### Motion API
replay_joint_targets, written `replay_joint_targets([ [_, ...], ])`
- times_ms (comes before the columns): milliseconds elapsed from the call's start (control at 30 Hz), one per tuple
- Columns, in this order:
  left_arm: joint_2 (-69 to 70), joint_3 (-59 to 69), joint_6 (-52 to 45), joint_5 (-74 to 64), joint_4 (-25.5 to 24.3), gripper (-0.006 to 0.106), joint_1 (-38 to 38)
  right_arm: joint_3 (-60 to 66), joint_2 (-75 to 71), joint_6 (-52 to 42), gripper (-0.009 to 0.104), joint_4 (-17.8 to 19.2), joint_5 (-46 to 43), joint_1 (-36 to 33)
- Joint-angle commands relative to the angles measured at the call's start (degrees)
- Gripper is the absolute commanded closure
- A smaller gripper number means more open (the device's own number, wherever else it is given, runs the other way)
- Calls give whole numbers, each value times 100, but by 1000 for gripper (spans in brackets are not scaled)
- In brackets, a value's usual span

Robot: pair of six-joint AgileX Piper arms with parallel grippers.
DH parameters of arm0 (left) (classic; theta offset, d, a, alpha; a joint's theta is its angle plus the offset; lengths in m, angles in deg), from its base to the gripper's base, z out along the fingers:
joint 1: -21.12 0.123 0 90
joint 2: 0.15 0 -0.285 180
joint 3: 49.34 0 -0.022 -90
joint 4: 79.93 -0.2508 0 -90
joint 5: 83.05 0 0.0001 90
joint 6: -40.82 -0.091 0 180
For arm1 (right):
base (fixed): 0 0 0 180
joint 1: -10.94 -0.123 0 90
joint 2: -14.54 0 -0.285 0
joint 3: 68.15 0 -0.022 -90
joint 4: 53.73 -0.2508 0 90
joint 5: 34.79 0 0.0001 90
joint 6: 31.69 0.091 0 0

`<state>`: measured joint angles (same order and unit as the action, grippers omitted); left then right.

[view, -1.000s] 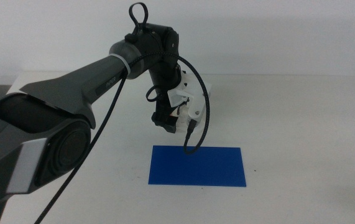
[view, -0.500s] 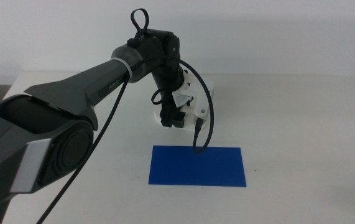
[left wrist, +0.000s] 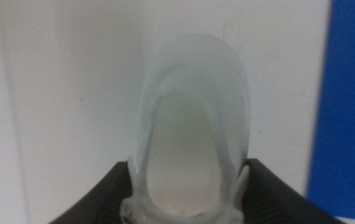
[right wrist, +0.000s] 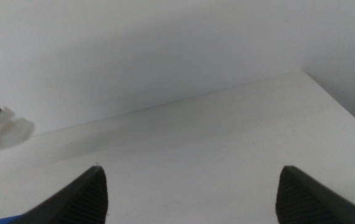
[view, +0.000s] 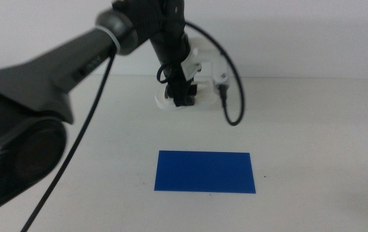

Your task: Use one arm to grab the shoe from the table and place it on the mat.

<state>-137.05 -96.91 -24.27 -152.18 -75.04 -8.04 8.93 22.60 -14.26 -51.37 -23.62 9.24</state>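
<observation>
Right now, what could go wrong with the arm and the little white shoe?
The left gripper straddles the small white thick-soled shoe at the far side of the white table. If the grip is shallow, the shoe may slip. The flat blue mat lies apart, nearer the camera, so a carry could drop it short.

The white shoe [left wrist: 193, 124] fills the frame's centre, its end lying between the left gripper [left wrist: 186, 208] jaws at bottom. The blue mat [left wrist: 345, 112] lines the right edge on the white table [left wrist: 65, 93].
</observation>
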Motion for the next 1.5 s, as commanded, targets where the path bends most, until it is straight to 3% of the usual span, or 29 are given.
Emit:
replay_joint_targets([
  [0, 413, 327, 479, -83, -92, 79, -220, 14, -27, -20, 16, 42, -47, -10],
  [100, 919, 1012, 974, -83, -340, 77, -507, 14, -27, -20, 16, 42, -47, -10],
  [333, 1633, 2427, 1673, -80, -395, 77, -1154, 14, -27, -20, 16, 42, -47, -10],
  [533, 1555, 3244, 1713, 1214, -390, 77, -1327, 14, -27, -20, 16, 42, -47, -10],
  [800, 1174, 3293, 1830, 1586, -405, 77, -1316, 14, -27, -20, 16, 42, -47, -10],
  [1167, 893, 3280, 1909, 1636, -840, 77, -1316, 14, -27, -20, 16, 42, -47, -10],
  [1467, 789, 3280, 1909, 1730, -831, 77, -1316, 14, -27, -20, 16, 42, -47, -10],
])
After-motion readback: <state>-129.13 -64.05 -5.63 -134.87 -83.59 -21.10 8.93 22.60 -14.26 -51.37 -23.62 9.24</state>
